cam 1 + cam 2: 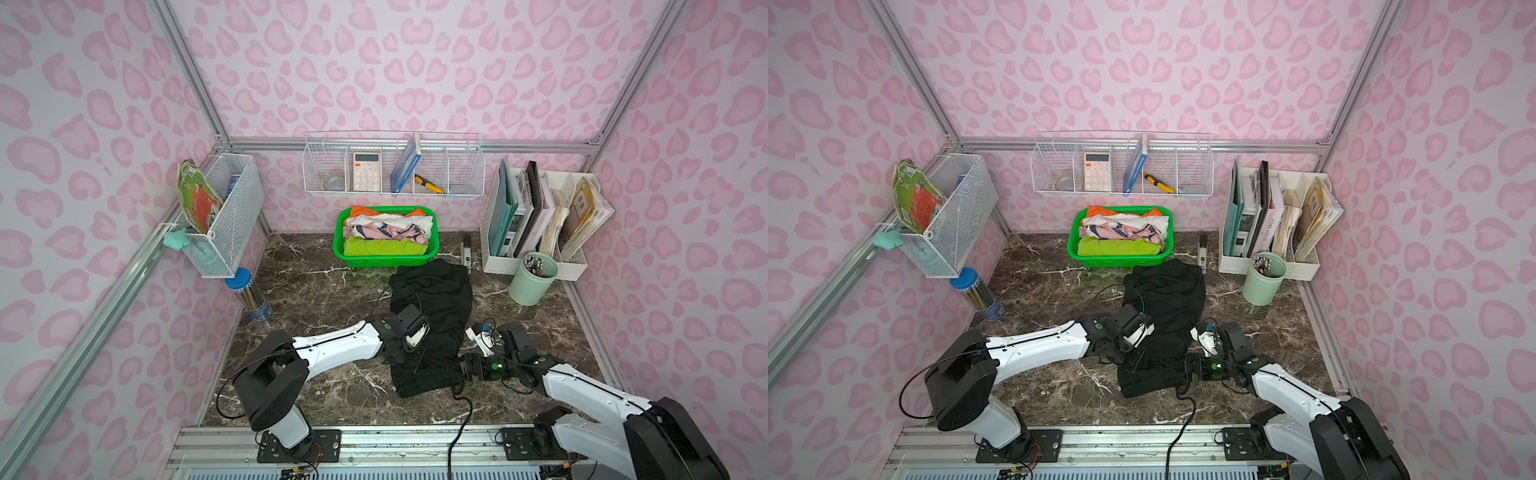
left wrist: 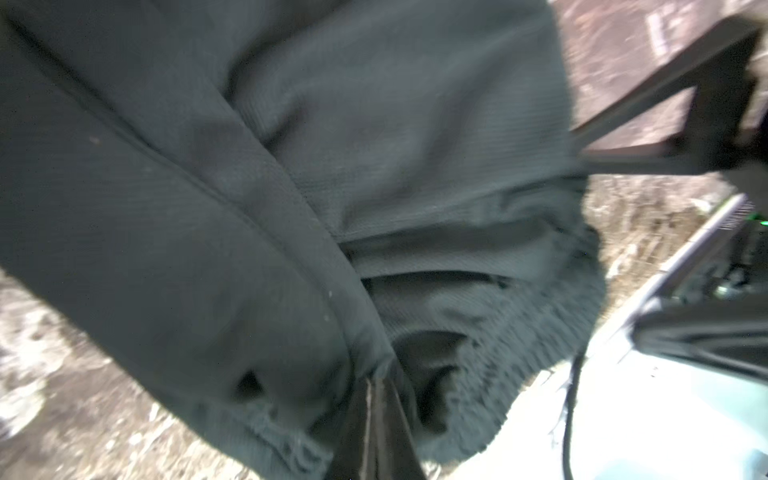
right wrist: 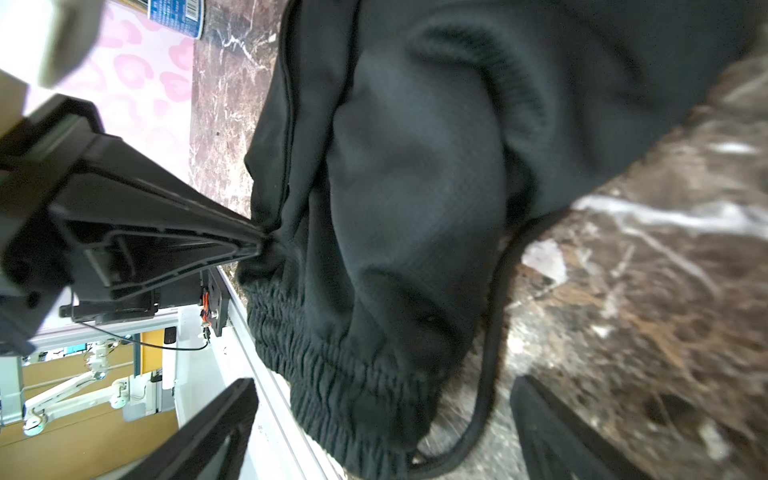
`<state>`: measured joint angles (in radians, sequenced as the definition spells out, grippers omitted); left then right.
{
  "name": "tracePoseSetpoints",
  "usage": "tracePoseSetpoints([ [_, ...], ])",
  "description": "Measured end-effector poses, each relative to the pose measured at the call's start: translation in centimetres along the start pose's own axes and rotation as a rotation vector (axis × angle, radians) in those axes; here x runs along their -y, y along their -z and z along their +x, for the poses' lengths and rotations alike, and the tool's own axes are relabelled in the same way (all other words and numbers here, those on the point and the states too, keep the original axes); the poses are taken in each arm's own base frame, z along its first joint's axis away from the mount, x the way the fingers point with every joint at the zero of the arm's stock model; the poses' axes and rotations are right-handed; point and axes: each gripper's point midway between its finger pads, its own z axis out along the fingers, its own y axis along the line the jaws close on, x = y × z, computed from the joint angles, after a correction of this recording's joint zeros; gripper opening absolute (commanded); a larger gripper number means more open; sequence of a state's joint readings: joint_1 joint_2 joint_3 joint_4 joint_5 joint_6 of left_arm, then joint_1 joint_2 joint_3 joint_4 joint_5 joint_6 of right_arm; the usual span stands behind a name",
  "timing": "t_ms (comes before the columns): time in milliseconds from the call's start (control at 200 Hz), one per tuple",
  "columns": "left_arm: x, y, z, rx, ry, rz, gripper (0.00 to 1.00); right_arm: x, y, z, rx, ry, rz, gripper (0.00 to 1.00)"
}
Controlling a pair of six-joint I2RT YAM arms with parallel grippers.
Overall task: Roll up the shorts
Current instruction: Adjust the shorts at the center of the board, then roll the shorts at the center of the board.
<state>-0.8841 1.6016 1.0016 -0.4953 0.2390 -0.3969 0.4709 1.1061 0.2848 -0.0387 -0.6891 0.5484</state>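
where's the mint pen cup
In both top views the mint pen cup stands on the table's right side, in front of the white file organizer, right of the shorts.

We note the shorts [image 1: 436, 291] lying mid-table [image 1: 316, 286]; basket [image 1: 386, 261] just behind them; cup [image 1: 532, 286] and file rack [image 1: 575, 268] to the right; jar [image 1: 251, 297] to the left.

Robot-laboratory test cell dressed as a home desk corner. An aluminium frame [image 1: 532, 146] carries pink leopard-print wall panels [image 1: 415, 62]. The left arm [image 1: 332, 345] and right arm [image 1: 590, 386] are bolted to a metal rail [image 1: 415, 444] at the edge of a marble-patterned bench [image 1: 316, 299]. Domestic props: wire basket [image 1: 465, 174], file organiser [image 1: 575, 268], pen cup [image 1: 530, 286], green laundry basket [image 1: 386, 261].
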Motion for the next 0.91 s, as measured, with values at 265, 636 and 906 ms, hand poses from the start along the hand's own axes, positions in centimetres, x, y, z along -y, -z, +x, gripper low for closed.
tracePoseSetpoints([
  [265,-0.5,0.0,1.3,-0.026,0.043,-0.012,0.00,-0.5,-0.7,0.9,-0.025,0.016,-0.049,0.99],
  [636,-1.9,-2.2,2.8,-0.076,0.089,-0.043,0.00,-1.2,-1.4,1.2,-0.032,0.036,-0.112,0.99],
  [906,-2.2,-3.9,3.4,-0.080,0.112,-0.021,0.00,-1.7,-1.8,1.5,-0.007,0.050,-0.187,0.99],
])
